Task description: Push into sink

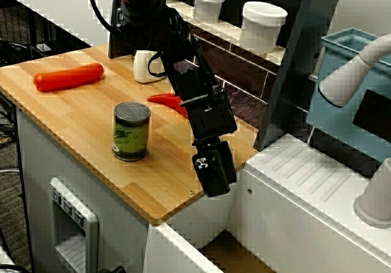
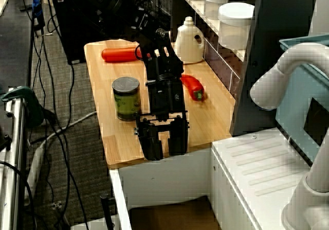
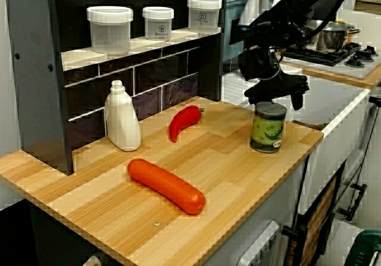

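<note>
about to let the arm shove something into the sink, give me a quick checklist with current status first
1. End effector empty: ok, nothing between its fingers, which look parted in the side view.
2. Object chosen: cannot tell. The green can is nearest; the red pepper and orange sausage lie further back.
3. End effector behind the object for a push toward the sink: not ok, it hangs at the counter's sink-side edge, between can and sink.
4. Can upright and free: ok, nothing touches it.
5. Path from can to counter edge: not ok, the end effector itself is in the way.
6. Sink floor free: cannot tell, mostly out of frame.
</note>
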